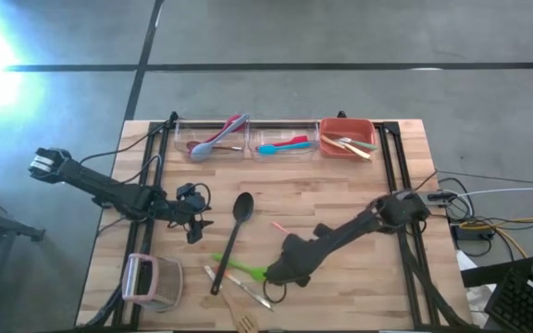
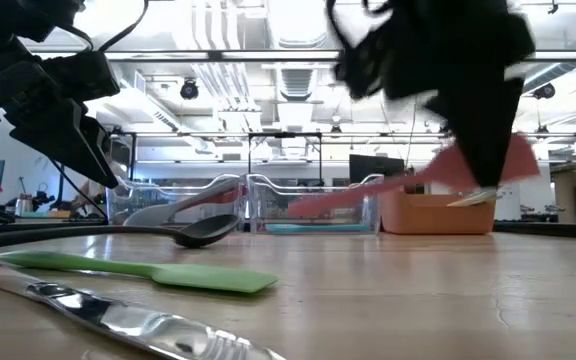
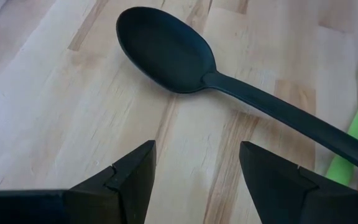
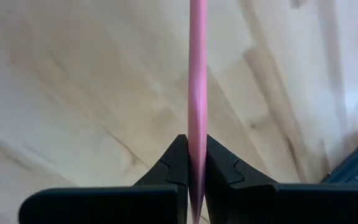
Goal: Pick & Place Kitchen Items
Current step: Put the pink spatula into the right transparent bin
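Pink utensil (image 4: 197, 93): I am holding it by its broad head, lifted clear of the counter (image 1: 340, 199), near the front middle; its head is showing.
Right end effector (image 4: 191, 163): my fingers are clamping tight on the pink head.
Handling: I am judging it light and stiff, slightly slick; a grip on the head is letting the long end swing, so I am favouring slow moves.
Black spoon (image 3: 166, 50): it is lying flat just ahead of my left end effector (image 3: 194, 171), whose fingers are standing wide apart and empty.
Green spatula (image 2: 148, 271): lying beside the spoon's handle.
Bins (image 1: 285, 139): waiting along the far edge, some utensils already inside.
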Robot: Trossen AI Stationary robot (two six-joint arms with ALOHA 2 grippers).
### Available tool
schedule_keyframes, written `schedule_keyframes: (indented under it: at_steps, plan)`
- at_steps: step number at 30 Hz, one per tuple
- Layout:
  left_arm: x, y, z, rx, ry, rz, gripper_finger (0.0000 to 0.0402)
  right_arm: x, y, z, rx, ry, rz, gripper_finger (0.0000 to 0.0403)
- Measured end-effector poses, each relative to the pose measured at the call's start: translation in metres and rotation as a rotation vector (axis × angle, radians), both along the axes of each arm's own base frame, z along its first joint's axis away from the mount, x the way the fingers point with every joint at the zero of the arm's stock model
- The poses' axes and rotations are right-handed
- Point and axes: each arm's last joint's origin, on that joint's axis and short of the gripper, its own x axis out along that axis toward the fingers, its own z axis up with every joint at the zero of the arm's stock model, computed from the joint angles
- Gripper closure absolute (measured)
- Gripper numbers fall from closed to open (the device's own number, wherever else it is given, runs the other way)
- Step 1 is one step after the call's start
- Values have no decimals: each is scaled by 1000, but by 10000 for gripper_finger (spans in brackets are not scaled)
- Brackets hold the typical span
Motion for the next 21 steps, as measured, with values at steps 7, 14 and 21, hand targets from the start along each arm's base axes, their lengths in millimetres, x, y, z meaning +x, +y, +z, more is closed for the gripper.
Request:
schedule_keyframes:
  at_steps: [7, 14, 21]
  plan:
    - [0, 0, 0, -2, -3, 0, 168, -37, -19, 43, 3, -82, -79, 392]
    - [0, 0, 0, -4, -7, 1, 168, -83, -53, 81, 9, -154, -178, 392]
    - [0, 0, 0, -4, -8, 2, 168, -113, -94, 101, -10, -210, -211, 392]
